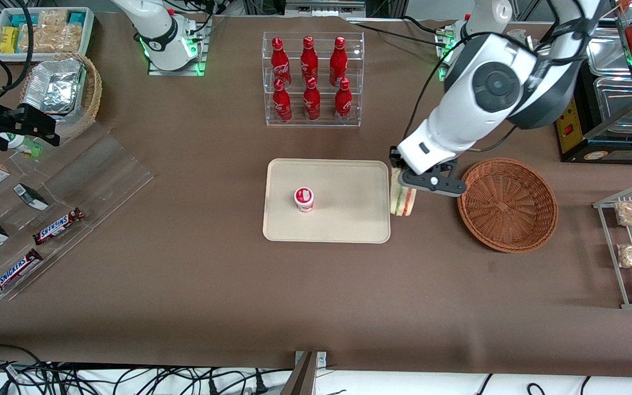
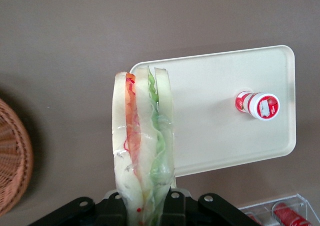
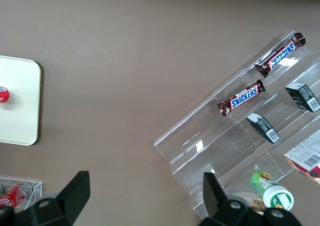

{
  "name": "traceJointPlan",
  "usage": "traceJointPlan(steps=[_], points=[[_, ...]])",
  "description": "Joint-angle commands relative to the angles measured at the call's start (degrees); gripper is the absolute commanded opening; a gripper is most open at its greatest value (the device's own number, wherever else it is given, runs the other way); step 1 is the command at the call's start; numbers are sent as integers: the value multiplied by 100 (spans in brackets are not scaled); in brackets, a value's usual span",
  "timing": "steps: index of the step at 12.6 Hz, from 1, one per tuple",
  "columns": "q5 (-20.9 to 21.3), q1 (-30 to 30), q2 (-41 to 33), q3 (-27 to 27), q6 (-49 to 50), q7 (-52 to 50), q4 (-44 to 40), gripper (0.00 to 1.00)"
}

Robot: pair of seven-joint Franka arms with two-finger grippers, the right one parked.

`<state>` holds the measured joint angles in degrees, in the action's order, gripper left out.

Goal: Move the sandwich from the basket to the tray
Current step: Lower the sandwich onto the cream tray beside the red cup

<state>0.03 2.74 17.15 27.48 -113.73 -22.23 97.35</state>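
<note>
The end effector (image 1: 412,189) grips the sandwich (image 1: 402,198) between its fingers, closed on the wedge's upper part, so the sandwich hangs below it, lifted off the table (image 1: 195,285). In the front view the pair sits over the gap between the tray (image 1: 349,219) and the basket (image 1: 519,219), right at the tray's short edge. From the wrist, the sandwich (image 2: 144,146) projects out of the black end effector (image 2: 145,208) and its tip overlaps the tray (image 2: 215,131) corner.

The sandwich is a clear-wrapped wedge of pale bread (red, green and yellowish layers show along its cut face). The tray is flat, smooth, cream-beige, with rounded corners and a low rim; a small red-and-white round cup (image 1: 304,199) stands on it. The basket is round, shallow, reddish-brown woven wicker, with nothing in it. The table wears a matte brown cover. Farther from the camera, a clear acrylic rack (image 1: 312,79) holds six red bottles.
</note>
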Motion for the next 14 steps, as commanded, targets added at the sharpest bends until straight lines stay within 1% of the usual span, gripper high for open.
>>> traceJointPlan(steps=[1,6,8,9,12,14], points=[[312,226,95,29,-587,-518,398,0],[1173,709,850,29,-1177,-1414,478,0],[1673,859,1114,29,-1204,-1791,470,0],[1832,920,1254,29,-1344,-1959,478,0],[2210,983,1563,29,-1477,-2250,470,0],[2264,1061,1729,12,-1599,-2303,452,0]])
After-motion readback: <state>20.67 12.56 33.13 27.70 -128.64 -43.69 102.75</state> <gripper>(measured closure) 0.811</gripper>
